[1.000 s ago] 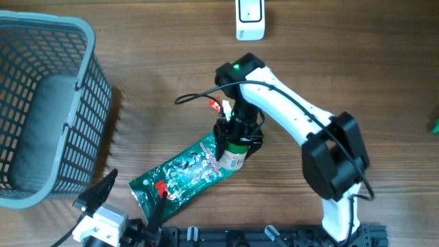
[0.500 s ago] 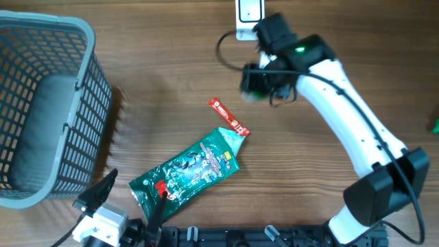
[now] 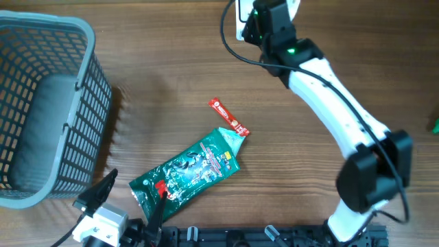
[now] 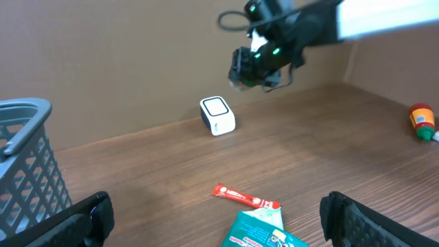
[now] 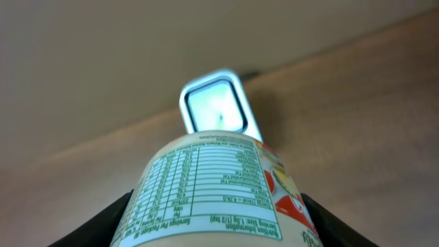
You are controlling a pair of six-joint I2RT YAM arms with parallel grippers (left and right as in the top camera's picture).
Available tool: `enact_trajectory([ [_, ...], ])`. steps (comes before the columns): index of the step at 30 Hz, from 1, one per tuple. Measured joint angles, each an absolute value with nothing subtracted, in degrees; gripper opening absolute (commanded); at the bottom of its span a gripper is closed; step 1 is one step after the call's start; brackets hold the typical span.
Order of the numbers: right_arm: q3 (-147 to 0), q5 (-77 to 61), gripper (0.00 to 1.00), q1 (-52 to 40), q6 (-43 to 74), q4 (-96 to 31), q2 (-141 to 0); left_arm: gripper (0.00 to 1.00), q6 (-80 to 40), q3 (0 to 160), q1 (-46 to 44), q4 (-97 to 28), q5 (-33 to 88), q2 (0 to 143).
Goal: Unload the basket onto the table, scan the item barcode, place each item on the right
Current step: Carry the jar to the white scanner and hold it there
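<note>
Clamped in the right gripper [image 5: 218, 221]: a small round bottle with a white printed label [image 5: 212, 185], dark fingers [image 5: 125, 214] pressed to either side of it and spread just as far as its width. Raised off the brown wooden table [image 3: 164, 82], at the far edge, right by the small white box-shaped scanner [image 4: 217, 115].

From the right wrist view, lies straight ahead of the fingers, long axis running away from the camera, far end aimed at the scanner's pale rounded window [image 5: 214, 106]. Shows a nutrition table on the upper side of the label; no barcode visible in any view, so hidden or too small to tell. Seems close to the scan itself. Likely calls for a roll about that long axis, or a tilt, until the coded side of the label meets the window instead of the end face.

Left gripper [image 3: 129, 200]: wide open, empty, high over the near edge, well apart from scanner and bottle. Clearly the right arm's job.

Untouched on the table between the two arms: a green foil snack packet [image 3: 185, 171] and a thin red stick sachet [image 3: 228, 115].
</note>
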State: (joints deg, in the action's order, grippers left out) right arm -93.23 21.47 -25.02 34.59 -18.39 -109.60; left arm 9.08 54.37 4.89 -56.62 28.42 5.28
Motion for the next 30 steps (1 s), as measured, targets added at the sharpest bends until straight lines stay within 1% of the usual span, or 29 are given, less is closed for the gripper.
enact_trajectory([
  [2,-93.17,23.46,0.60,-25.02,32.51,-10.37,-113.78,1.00,9.10,54.37,4.89,-56.60,28.42,5.28],
  [8,-92.77,25.17,0.59,-24.88,24.18,9.89,-123.50,1.00,9.10,54.37,4.89,-56.60,28.42,5.28],
  [9,-92.49,25.58,0.59,-24.73,22.61,15.00,-125.43,1.00,9.10,54.37,4.89,-56.62,28.42,5.28],
  [10,-92.49,25.69,0.56,-24.56,21.61,18.35,-126.80,1.00,9.10,54.37,4.89,-56.64,28.42,5.28],
  [13,-92.31,25.30,0.56,-23.38,19.66,24.84,-129.69,1.00,9.10,54.37,4.89,-56.60,28.42,5.28],
  [16,-92.31,23.14,0.57,-21.74,19.16,25.50,-130.89,1.00,9.10,54.37,4.89,-56.62,28.42,5.28],
  [18,-92.31,22.28,0.59,-20.99,19.14,25.50,-131.20,1.00,9.10,54.37,4.89,-56.62,28.42,5.28],
  [22,-92.84,21.96,0.60,-20.10,18.55,23.57,-131.26,1.00,9.08,54.37,4.89,-56.62,28.42,5.28],
  [27,-93.62,22.02,0.61,-19.51,18.09,14.04,-130.69,1.00,9.10,54.37,4.89,-56.60,28.40,5.28],
  [30,-93.76,21.63,0.61,-16.49,19.46,3.20,-128.03,1.00,9.08,54.37,4.89,-56.58,28.42,5.28],
])
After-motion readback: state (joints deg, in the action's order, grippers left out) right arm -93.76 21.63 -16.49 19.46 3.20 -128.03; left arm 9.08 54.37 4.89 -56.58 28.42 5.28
